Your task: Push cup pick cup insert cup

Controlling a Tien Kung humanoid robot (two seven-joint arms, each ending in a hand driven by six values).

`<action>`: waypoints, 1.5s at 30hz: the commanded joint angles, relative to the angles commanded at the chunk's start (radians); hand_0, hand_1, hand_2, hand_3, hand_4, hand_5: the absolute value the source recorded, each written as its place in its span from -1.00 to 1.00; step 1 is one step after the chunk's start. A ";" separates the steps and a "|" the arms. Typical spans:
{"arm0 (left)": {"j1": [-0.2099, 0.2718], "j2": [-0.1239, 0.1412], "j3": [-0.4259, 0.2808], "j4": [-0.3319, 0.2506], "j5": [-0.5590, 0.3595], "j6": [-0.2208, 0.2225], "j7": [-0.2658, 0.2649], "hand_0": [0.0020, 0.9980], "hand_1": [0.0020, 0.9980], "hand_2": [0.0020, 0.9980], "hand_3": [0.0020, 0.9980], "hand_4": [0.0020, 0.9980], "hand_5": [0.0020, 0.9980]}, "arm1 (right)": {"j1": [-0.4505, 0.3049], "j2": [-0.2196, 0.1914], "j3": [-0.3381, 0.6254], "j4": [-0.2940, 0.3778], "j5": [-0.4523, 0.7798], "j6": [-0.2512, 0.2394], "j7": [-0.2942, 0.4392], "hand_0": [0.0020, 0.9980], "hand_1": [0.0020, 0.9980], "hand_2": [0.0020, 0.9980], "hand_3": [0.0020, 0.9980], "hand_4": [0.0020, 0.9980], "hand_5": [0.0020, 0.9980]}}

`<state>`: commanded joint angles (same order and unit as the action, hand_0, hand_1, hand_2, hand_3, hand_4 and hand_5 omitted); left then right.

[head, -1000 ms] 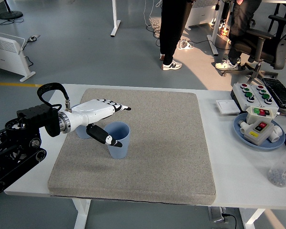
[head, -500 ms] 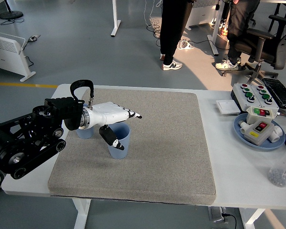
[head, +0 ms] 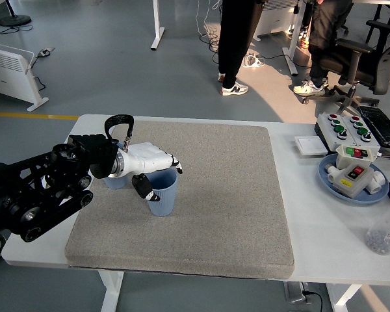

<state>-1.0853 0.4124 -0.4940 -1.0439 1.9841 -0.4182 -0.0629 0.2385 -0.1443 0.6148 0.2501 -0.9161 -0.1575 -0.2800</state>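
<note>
Left hand [head: 149,166] curled over blue cup [head: 162,193] rim on grey mat [head: 227,195], thumb outside, gripping it.

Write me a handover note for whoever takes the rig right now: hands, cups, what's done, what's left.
Left hand: over the mouth of the upright blue cup, fingers curled across the rim, thumb down its near side. A firm grip is not certain from this view.
Right hand: out of view.
Second blue cup: on the grey mat just behind the left wrist, mostly hidden.
Done: hand brought onto the front cup.
Left: secure the grasp, lift the cup, insert it into the other.
Person stands beyond the table's far side, hands not over it.
</note>
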 joint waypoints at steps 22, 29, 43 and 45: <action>0.009 0.012 -0.002 -0.014 0.023 -0.027 0.013 -0.04 0.36 0.69 0.56 0.48 -0.84 | 0.000 0.000 0.001 0.000 0.001 0.000 0.000 0.05 0.09 0.24 0.13 -0.78 -0.11; 0.014 0.017 -0.014 -0.041 0.034 -0.033 0.015 -0.11 0.29 0.66 0.56 0.47 -0.86 | -0.003 0.000 0.003 0.000 -0.002 0.000 -0.001 0.05 0.09 0.24 0.13 -0.78 -0.11; -0.014 0.115 -0.072 -0.195 0.000 -0.123 0.027 -0.09 0.19 0.51 0.42 0.43 -0.91 | -0.008 -0.002 0.002 0.000 0.004 -0.003 -0.001 0.05 0.09 0.24 0.13 -0.78 -0.11; -0.033 0.139 -0.076 -0.213 -0.019 -0.134 0.025 -0.09 0.19 0.51 0.42 0.43 -0.91 | -0.009 -0.003 0.003 0.001 0.003 -0.002 -0.002 0.05 0.09 0.24 0.13 -0.78 -0.11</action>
<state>-1.1181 0.5518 -0.5704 -1.2568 1.9651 -0.5522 -0.0374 0.2293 -0.1470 0.6176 0.2507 -0.9132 -0.1599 -0.2815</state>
